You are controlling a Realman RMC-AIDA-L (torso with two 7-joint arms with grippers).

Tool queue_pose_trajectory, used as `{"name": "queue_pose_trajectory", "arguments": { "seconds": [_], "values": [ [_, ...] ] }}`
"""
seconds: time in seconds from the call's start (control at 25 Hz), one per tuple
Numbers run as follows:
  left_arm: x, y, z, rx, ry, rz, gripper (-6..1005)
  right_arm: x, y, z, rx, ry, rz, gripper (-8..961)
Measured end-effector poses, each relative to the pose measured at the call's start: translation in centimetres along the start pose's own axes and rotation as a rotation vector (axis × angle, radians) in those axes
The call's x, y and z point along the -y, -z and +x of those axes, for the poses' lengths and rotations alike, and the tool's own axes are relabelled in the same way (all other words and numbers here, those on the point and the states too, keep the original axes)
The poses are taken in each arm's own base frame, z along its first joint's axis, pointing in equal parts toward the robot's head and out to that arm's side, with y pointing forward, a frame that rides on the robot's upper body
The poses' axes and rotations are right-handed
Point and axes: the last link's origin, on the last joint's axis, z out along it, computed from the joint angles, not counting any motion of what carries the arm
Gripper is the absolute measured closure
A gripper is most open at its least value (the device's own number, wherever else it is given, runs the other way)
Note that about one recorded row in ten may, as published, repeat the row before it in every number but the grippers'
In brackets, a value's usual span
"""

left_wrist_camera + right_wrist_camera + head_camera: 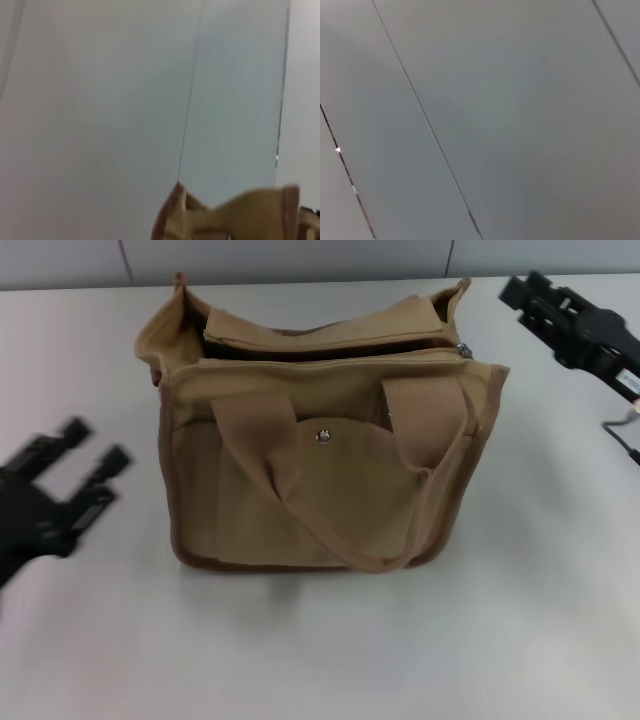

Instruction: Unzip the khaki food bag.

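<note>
1. The left gripper is seen with its fingers spread apart and nothing between them, low at the left of the khaki food bag and clear of it.
2. The right gripper is held at the far right, near the bag's upper corner; whether its jaws are parted cannot be told.
3. The bag stands mid-table, its top gaping, the metal pull at the right end, one handle draped over the snapped front pocket.
4. Only a bag corner is caught in the left wrist view.

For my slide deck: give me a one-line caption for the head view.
Khaki food bag on the table, top gaping open; left gripper and right gripper flank it, both apart.
</note>
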Motion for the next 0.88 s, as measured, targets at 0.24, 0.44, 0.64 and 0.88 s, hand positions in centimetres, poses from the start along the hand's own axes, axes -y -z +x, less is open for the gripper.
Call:
{"name": "queue_pose_trajectory", "arguments": {
  "seconds": [0.24,0.44,0.64,0.88],
  "values": [
    [1.4,3.1,4.4,0.091,0.015,-0.264,347,-1.7,2.7,-1.0,-0.02,0.095,-0.156,503],
    [1.4,2.3,5.6,0.255,0.054,-0.535,263,-6.1,3.5,-0.5,-0.211,0.188,-0.546,298],
    [0.6,0.6,4.8,0.319,0.066,-0.639,176,-8.6,3.0,2.0,-0.432,0.19,-0.785,298],
    [0.4,-0.2,4.6,0.338,0.068,-0.667,140,-8.8,2.5,2.9,-0.454,0.192,-0.787,298]
  ]
}}
